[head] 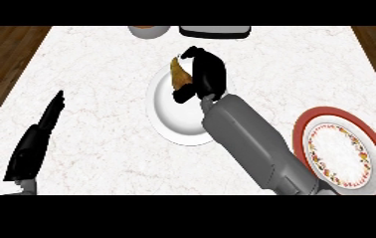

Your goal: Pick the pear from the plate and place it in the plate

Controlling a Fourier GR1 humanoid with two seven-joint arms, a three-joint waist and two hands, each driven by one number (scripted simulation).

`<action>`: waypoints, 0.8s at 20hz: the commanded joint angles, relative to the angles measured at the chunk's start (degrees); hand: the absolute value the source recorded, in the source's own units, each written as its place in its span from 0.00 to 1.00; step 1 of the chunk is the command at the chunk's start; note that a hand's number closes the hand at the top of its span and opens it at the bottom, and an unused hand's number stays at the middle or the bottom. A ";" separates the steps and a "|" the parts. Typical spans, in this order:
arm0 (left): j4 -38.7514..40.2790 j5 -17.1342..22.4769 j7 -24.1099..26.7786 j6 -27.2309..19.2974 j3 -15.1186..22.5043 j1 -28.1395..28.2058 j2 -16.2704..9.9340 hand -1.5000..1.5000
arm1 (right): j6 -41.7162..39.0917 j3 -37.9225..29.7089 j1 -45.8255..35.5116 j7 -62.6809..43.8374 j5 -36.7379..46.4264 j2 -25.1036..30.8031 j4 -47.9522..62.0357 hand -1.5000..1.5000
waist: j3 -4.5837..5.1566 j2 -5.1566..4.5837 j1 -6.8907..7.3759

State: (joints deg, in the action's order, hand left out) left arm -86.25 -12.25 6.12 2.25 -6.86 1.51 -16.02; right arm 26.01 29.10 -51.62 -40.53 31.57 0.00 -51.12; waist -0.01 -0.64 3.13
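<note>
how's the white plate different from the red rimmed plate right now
The white plate is plain and lies mid-counter; the red rimmed plate has a patterned ring and lies at the right edge, cut off by the view. The right hand curls round the pear over the white plate; the red rimmed one carries nothing. Both are round.

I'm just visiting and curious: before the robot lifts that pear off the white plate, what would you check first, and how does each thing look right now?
1. Right hand at the pear: ok, its fingers curl round it.
2. Pear clear of the white plate: not ok, it is above the plate's upper part; whether lifted, cannot tell.
3. Red-rimmed plate free to receive: ok, nothing lies on it.
4. Path between the two plates: ok, only the robot's own forearm crosses it.
5. Left hand out of the way: ok, resting open at the left edge.
6. Grip secure: cannot tell, the hand hides the pear's lower end.
</note>
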 commanded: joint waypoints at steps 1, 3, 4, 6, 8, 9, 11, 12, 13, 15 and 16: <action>1.10 -1.05 1.52 -0.76 0.17 0.82 0.75 0.50 | 7.51 6.49 -0.60 -0.39 -7.45 0.00 6.34 0.00 | 0.01 0.08 -0.10; 0.69 0.71 0.21 1.86 -0.86 -0.88 -1.10 0.50 | 11.37 7.26 -2.86 3.10 -10.78 0.00 10.12 0.00 | -0.01 -0.12 0.57; 7.19 -2.17 4.03 -2.39 0.19 -3.01 2.06 0.50 | 11.82 8.11 -3.77 1.66 -11.37 0.00 7.63 0.00 | 0.04 -0.03 -0.43; 3.82 -1.81 1.32 -1.54 0.24 -2.28 1.38 0.50 | 16.50 3.42 -1.35 10.28 -12.01 0.00 9.15 0.00 | -0.02 -0.11 -0.60; 0.30 -0.40 -0.86 0.31 0.08 -0.54 0.75 0.50 | 20.76 4.04 -0.23 10.96 -13.22 0.00 6.01 0.00 | -0.06 0.19 -0.62; 1.52 -0.54 2.25 -0.08 -0.79 1.73 0.30 0.50 | 21.61 1.03 -3.26 10.25 -12.63 0.00 5.54 0.00 | -0.03 0.31 -0.95; 2.71 -0.77 1.88 -1.28 -1.04 -0.23 1.21 0.50 | 25.02 -1.09 -2.30 12.60 -13.32 0.00 6.06 0.00 | -0.02 0.28 -1.75; 1.78 -0.54 3.58 -0.37 -1.52 3.54 0.26 0.50 | 26.25 -2.89 -1.20 12.05 -11.83 0.00 5.41 0.00 | -0.01 0.58 -2.32; 1.16 0.32 1.50 -0.31 -2.09 1.91 0.43 0.50 | 25.99 -4.09 -0.58 12.60 -12.29 1.76 3.65 0.00 | -0.02 0.67 -2.78; 3.25 -0.75 3.49 -1.52 -1.50 2.22 1.71 0.50 | 28.30 -5.75 0.36 11.60 -12.03 0.44 3.67 0.00 | 0.01 0.66 -2.96; 3.86 -0.72 3.54 -1.66 -2.15 2.05 1.26 0.50 | 28.37 -6.72 3.54 13.95 -13.61 2.25 -0.50 0.00 | -0.01 0.74 -3.43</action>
State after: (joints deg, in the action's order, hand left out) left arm -83.89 -12.99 8.78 1.12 -8.23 3.31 -15.00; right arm 50.34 25.69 -51.51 -28.27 19.16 0.86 -47.19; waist -0.02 -0.13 0.83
